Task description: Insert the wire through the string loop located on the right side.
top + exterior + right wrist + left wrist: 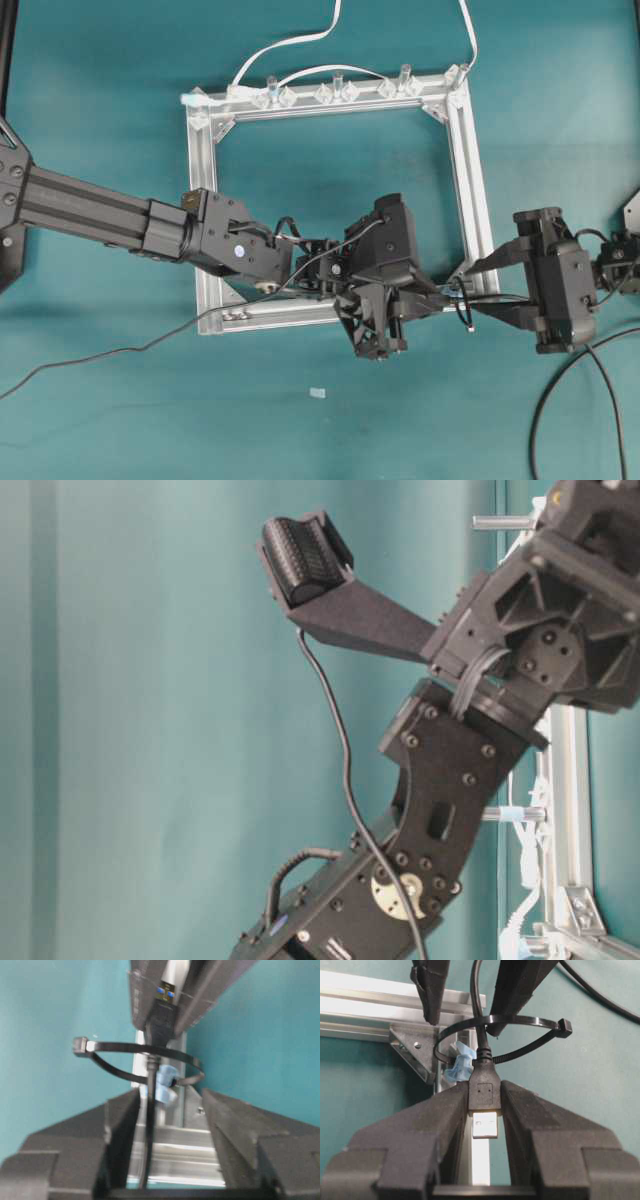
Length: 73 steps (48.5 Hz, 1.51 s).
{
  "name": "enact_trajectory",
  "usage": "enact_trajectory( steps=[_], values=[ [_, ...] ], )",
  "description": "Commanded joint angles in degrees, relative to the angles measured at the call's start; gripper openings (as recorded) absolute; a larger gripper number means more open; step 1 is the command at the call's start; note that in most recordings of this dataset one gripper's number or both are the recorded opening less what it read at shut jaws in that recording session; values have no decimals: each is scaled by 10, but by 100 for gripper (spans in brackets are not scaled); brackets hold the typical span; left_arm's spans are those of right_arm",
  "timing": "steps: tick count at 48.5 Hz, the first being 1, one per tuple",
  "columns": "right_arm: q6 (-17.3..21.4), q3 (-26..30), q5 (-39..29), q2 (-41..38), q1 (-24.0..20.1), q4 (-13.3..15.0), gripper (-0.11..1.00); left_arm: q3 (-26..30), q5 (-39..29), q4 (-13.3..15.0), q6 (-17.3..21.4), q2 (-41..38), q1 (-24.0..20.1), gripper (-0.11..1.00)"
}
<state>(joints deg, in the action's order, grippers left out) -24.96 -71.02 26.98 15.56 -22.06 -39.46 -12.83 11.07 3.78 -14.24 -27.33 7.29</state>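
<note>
In the left wrist view my left gripper (484,1096) is shut on the wire's dark plug (484,1087), whose metal tip (485,1125) points back between the fingers. The wire (476,1005) runs from the plug through the black string loop (520,1022), which is tied to the frame's lower right corner (463,305). My right gripper (170,1095) stands open just beyond the loop (140,1049). The wire (150,1125) lies between its fingers, close to the left one. Overhead, the left gripper (445,298) reaches across the frame and meets the right gripper (490,288) at the loop.
The square aluminium frame (470,170) lies on the teal cloth. Clear clips (335,92) and white cables (300,42) sit along its far rail. The wire's slack (120,352) trails off to the lower right. A thick black cable (560,400) curves at the lower right.
</note>
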Motion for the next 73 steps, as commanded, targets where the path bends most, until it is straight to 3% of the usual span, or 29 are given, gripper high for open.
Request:
enact_trajectory(
  steps=[1, 12, 49, 73],
  values=[
    [1, 4, 1, 7, 0, -1, 61, 5, -2, -3, -3, 26, 0, 22],
    [1, 2, 2, 7, 0, -1, 62, -32, -28, -3, -3, 64, -1, 22],
    [1, 3, 2, 7, 0, -1, 61, -247, -151, 0, -6, 277, 4, 22],
    [1, 4, 2, 7, 0, -1, 61, -374, -219, 0, -79, 410, 39, 22]
  ],
)
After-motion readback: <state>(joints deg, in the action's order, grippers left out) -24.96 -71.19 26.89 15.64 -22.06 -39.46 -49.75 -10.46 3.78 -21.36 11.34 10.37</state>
